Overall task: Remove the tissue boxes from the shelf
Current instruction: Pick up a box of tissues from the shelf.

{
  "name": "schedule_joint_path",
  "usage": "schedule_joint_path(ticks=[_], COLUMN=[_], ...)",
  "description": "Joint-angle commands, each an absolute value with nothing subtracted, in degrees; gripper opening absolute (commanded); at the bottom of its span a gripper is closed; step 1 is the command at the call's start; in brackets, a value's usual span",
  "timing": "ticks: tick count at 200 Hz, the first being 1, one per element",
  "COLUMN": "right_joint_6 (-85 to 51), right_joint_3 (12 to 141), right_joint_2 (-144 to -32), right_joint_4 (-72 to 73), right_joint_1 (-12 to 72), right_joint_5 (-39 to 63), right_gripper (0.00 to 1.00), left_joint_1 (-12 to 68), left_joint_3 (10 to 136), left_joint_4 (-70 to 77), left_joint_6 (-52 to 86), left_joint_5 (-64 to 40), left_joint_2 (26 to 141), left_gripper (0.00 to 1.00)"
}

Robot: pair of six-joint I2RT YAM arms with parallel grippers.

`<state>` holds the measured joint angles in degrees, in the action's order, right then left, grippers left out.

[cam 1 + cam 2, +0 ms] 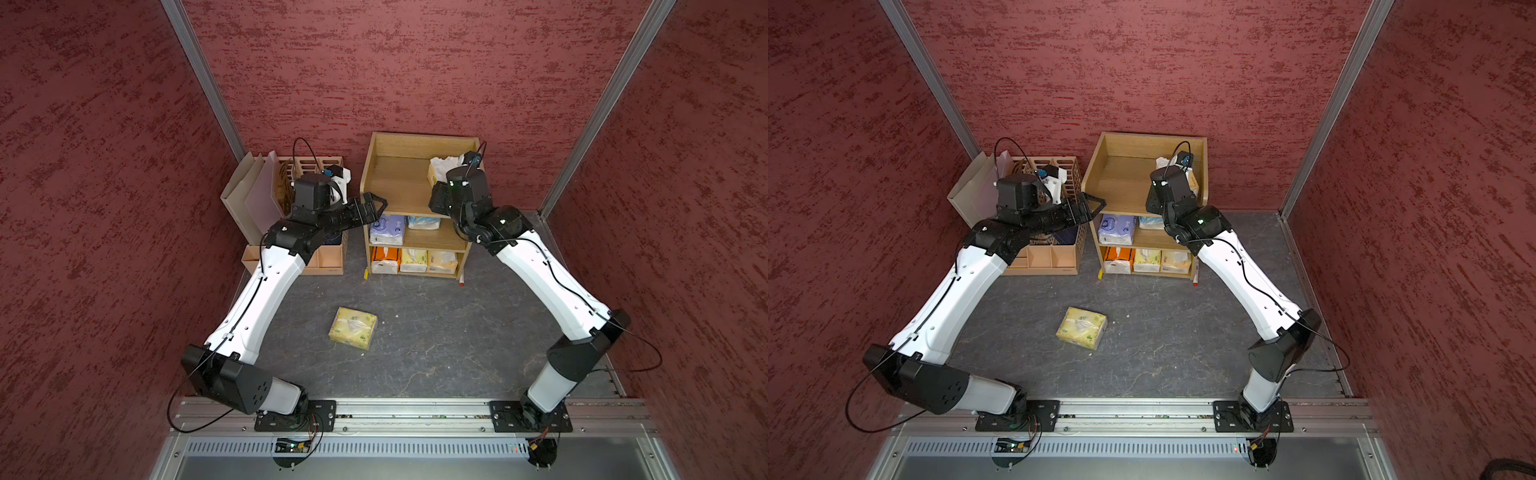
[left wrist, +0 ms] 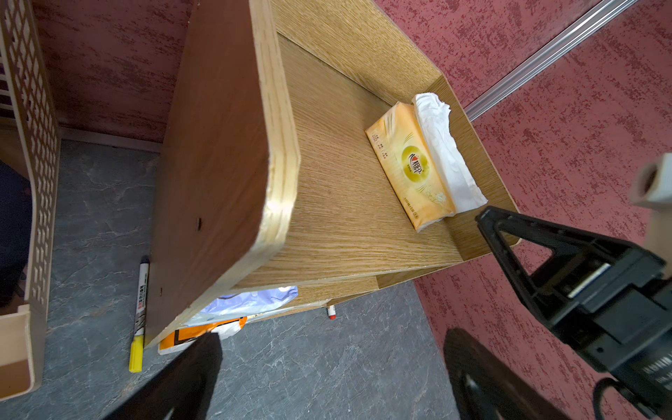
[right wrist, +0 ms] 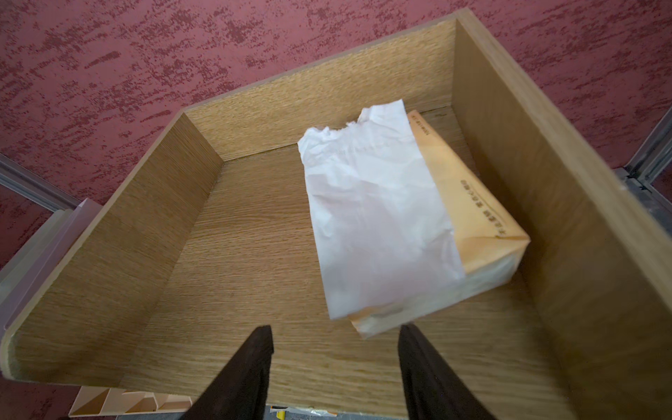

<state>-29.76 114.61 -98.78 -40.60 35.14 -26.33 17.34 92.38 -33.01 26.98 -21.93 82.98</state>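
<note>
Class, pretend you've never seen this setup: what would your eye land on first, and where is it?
First, the wooden shelf at the back, where the open right gripper hangs just short of an orange pack with white tissue on the top tier. Next, a yellow pack lying alone in the middle of the table, in front of the shelf.

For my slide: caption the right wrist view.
Open right gripper poised before the tan-orange tissue pack on the shelf top tier.
</note>
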Motion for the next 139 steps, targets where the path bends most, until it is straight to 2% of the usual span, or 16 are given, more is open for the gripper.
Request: schedule_joint_path(ticks=[1, 64, 97, 107, 131, 139], right_joint_6=[-29.0, -29.0, -28.7, -28.5, -27.7, -27.5], right_joint_3=[116.1, 115.6, 115.7, 115.7, 115.7, 115.6], right_joint_2=[-99.3, -102.5, -103.6, -103.8, -103.7, -103.5], right_joint_4=[-40.0, -35.9, -34.7, -34.5, -34.3, -34.3], right_joint_1=[34.6, 33.5, 33.2, 33.2, 33.1, 33.1], right_joint_5=[-27.8, -26.0, -26.0, -26.0, -25.9, -25.7], right_gripper=[0.57, 0.56, 0.53, 0.48, 0.24, 0.19], left_joint_1=[17.5, 17.5, 17.5, 17.5, 17.5, 17.5], left_joint_3=[94.0, 94.1, 95.2, 95.4, 95.5, 95.5], left_joint_4=[-33.8, -34.1, -35.1, -35.3, -35.7, -35.8], left_joint_6=[24.8, 22.5, 21.4, 21.1, 20.4, 20.2], left_joint_5=[-21.6, -21.6, -21.8, -21.8, -21.7, -21.5], left_joint_2=[83.0, 83.0, 83.3, 83.3, 83.1, 83.0], left_gripper=[1.00, 1.00, 1.00, 1.00, 1.00, 1.00])
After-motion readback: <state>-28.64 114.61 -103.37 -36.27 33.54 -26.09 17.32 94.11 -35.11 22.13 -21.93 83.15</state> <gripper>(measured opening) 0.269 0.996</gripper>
